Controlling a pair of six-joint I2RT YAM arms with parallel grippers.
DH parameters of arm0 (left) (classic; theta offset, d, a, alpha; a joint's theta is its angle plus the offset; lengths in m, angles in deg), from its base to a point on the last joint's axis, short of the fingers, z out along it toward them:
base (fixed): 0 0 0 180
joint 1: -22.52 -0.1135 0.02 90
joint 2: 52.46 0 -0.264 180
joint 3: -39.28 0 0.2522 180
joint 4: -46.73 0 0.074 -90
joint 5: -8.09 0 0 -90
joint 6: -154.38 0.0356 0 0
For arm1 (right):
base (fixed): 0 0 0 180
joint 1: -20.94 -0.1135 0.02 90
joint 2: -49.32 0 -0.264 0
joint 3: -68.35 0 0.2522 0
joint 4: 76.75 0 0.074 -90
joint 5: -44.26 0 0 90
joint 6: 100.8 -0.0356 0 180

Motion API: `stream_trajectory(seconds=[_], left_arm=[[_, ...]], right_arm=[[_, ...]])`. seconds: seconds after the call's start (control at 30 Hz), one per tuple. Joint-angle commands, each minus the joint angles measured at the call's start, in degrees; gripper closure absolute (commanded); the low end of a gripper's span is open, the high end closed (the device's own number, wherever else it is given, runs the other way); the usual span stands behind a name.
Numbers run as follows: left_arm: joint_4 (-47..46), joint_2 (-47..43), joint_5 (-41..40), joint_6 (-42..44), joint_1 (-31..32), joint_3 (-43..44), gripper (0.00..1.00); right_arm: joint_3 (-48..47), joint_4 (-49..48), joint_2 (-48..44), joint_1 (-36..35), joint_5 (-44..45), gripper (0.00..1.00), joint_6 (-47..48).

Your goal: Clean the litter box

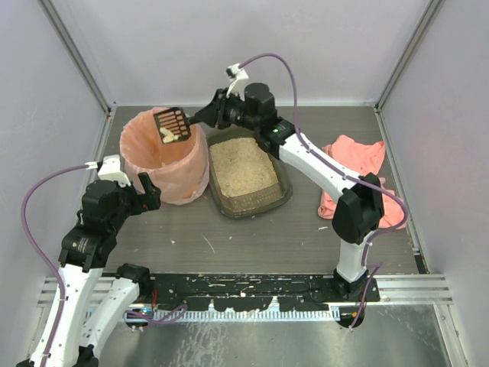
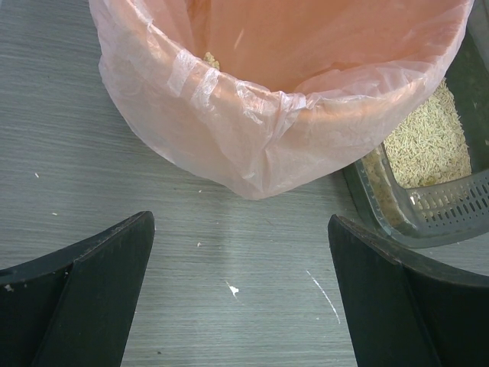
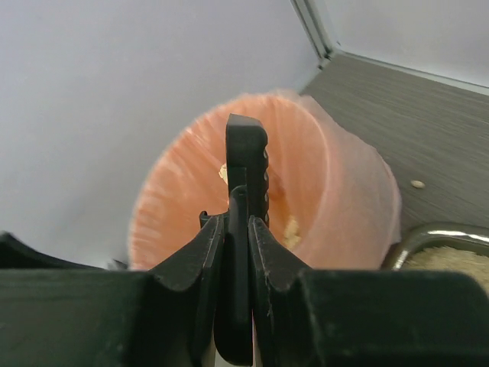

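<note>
Holding a black slotted scoop (image 1: 173, 125) over the bag-lined bin (image 1: 157, 180), the right gripper (image 1: 208, 115) is clamped on the scoop's handle.

From the right wrist, the fingers (image 3: 206, 252) pinch the handle from both sides, and the scoop's blade stands edge-on above the bin's mouth, inside its rim, with a few pale bits (image 1: 166, 136) on it. The left gripper (image 1: 149, 191) hangs just off the bin's near wall with its jaws wide apart around nothing, bare table (image 2: 229, 321) showing between them. The litter box (image 1: 252, 210) sits just right of the bin, their rims close or touching, with beige litter inside and its slotted near end toward the arms. Open table (image 1: 252, 245) lies in front of both. A pink cloth (image 1: 359, 164) lies apart by the right wall.
</note>
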Motion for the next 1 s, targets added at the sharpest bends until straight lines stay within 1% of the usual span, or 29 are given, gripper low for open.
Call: stream_trajectory(seconds=[0.0, 0.13, 0.2, 0.27, 0.37, 0.47, 0.53, 0.7, 0.83, 0.97], left_arm=[[-1.77, -0.45, -0.03, -0.45, -0.35, 0.67, 0.02], [-1.75, -0.36, 0.06, -0.46, -0.35, 0.70, 0.02], [-1.70, -0.32, 0.00, -0.47, -0.34, 0.68, 0.02], [-1.75, -0.36, -0.03, -0.41, -0.37, 0.68, 0.02], [-1.77, -0.27, -0.05, -0.45, -0.34, 0.71, 0.02], [-1.68, -0.19, -0.03, -0.37, -0.34, 0.72, 0.02], [-1.70, -0.14, -0.16, -0.42, -0.37, 0.72, 0.02], [-1.62, -0.08, -0.16, -0.42, -0.35, 0.79, 0.02], [-1.64, -0.10, -0.37, -0.45, -0.37, 0.77, 0.02], [-1.60, 0.01, -0.46, -0.42, -0.35, 0.76, 0.02]], right_arm=[[-5.92, 4.68, -0.21, -4.07, 4.71, 0.99, 23.09], [-4.20, 3.57, -2.63, -7.83, 8.62, 0.99, 34.54], [-1.52, 0.96, -4.62, -8.71, 9.29, 0.99, 36.93], [1.08, -1.22, -6.43, -8.99, 8.05, 0.99, 38.11], [3.23, -2.13, -8.50, -9.57, 7.00, 0.99, 41.47], [6.06, -3.74, -10.98, -11.64, 9.93, 0.99, 48.02], [8.06, -5.96, -12.44, -12.10, 11.18, 0.99, 50.06], [7.44, -7.01, -12.87, -12.05, 11.29, 0.99, 46.21], [4.32, -5.94, -11.76, -12.04, 14.65, 0.99, 37.74], [3.62, -4.56, -12.77, -12.03, 16.33, 0.99, 28.18]])
